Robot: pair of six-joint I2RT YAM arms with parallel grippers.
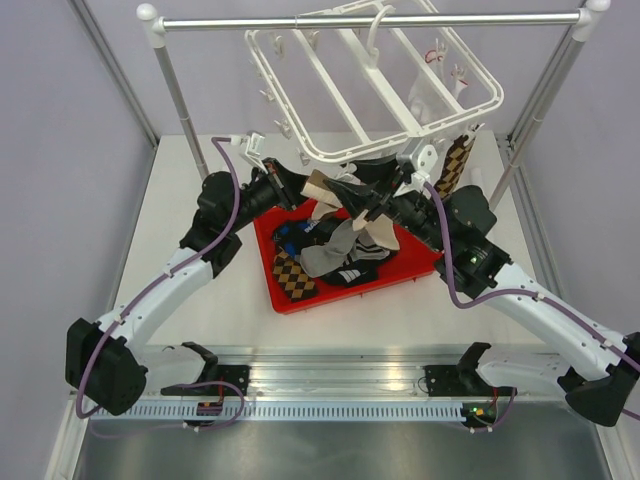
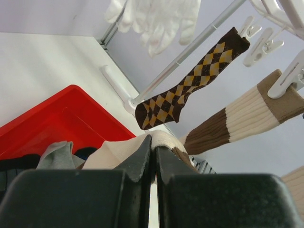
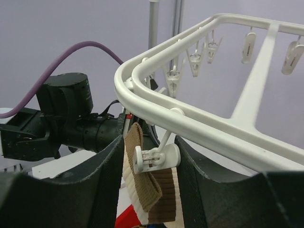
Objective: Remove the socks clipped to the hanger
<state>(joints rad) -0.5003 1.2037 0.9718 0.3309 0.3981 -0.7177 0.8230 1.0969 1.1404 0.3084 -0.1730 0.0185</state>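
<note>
Right pincer [image 3: 151, 142], part open, surrounds a clip [image 3: 156, 158] of the hanger [image 3: 199, 133] holding the striped sock [image 3: 142, 190]; left pincer [image 2: 153, 145] pressed together; both arms reach inward, wrists raised.

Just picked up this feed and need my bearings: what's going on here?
Both arms are working on one brown-and-cream striped sock on the white hanger. The left gripper is shut on what looks like the sock's lower end, while the right gripper is partly open around the clip holding its cuff. The sock is not yet free. An argyle sock hangs clipped nearby, and several socks already lie in the red bin below.
</note>
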